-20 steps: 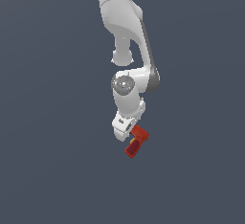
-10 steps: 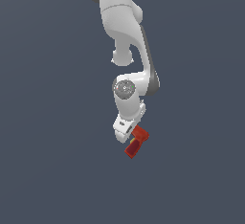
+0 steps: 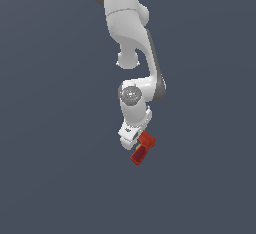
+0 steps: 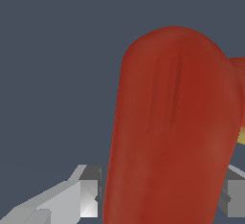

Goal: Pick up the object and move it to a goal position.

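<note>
The object is a small red-orange drill-shaped toy (image 3: 142, 148) with a small yellow patch. It lies at the lower end of the white arm in the exterior view. My gripper (image 3: 136, 140) is open around it, with the handle pointing down and toward the exterior view's left. In the wrist view the object (image 4: 172, 122) fills the middle. My gripper (image 4: 162, 200) has one grey finger (image 4: 89, 196) on one side and the other finger (image 4: 234, 198) on the opposite side. Its dark tip is hidden. No goal marker shows.
Only a plain dark blue-grey background shows around the arm (image 3: 131, 53) in both views. No other objects, edges or containers are in sight.
The arm's wrist joint has sunk slightly. The object stays at the same spot.
</note>
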